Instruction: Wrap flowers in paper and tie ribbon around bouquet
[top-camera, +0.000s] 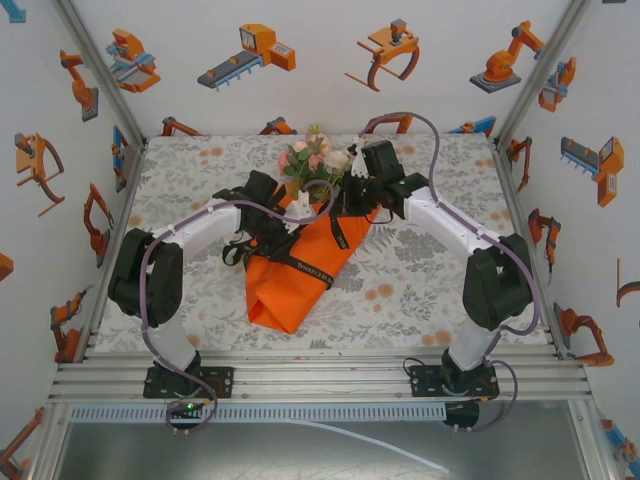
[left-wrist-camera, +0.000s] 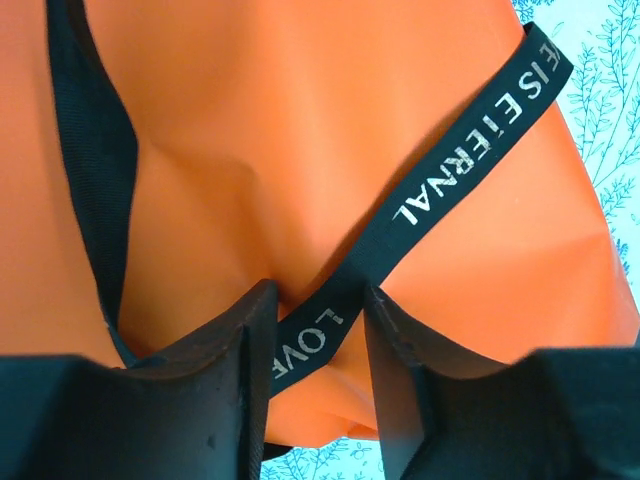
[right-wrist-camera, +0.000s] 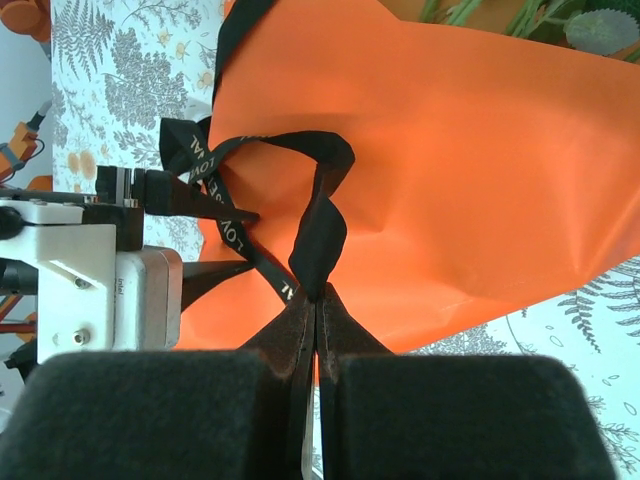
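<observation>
Nearest to me, my right fingers (right-wrist-camera: 317, 305) are pinched flat together on the ribbon (right-wrist-camera: 320, 235). From the nip it rises, twists into a loose loop over the orange paper (right-wrist-camera: 470, 190) and runs off toward my other arm. My left fingers (left-wrist-camera: 258, 335) stand narrowly apart. The printed black strip lies in the gap between them, flat against the paper, and I judge they are not clamping it.

Farther out, seen from above, the bouquet (top-camera: 285, 295) lies in the middle of the bench (top-camera: 420, 270) with its cone tip toward my bases. The flowers (top-camera: 315, 155) sprout from the far end, and both my wrists meet over its upper half.

The wrapping looks done, since the paper is folded round the stems. I take the step in hand to be the tying: the ribbon crosses the cone loosely, with no snug knot that I can see. The next move calls for my left fingers to close on their strand. Both arms should then draw apart evenly, tightening the loop without crushing the paper or dragging the bouquet.
</observation>
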